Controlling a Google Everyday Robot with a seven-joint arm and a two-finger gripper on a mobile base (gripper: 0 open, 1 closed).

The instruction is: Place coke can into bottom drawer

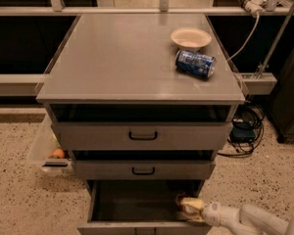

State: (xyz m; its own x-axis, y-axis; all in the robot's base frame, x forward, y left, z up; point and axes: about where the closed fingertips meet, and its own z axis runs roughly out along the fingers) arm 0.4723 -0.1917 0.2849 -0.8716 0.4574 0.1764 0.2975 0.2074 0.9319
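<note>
The bottom drawer of the grey cabinet stands pulled open, its dark inside showing. My gripper reaches in from the lower right and sits at the drawer's right front corner, on a white arm. A small patch of red-orange and white at the gripper's tip looks like the coke can, low inside the drawer. Most of the can is hidden by the gripper.
A blue can lies on its side on the cabinet top beside a cream bowl. The two upper drawers with black handles are slightly open. A clear bin sits on the floor at left, cables at right.
</note>
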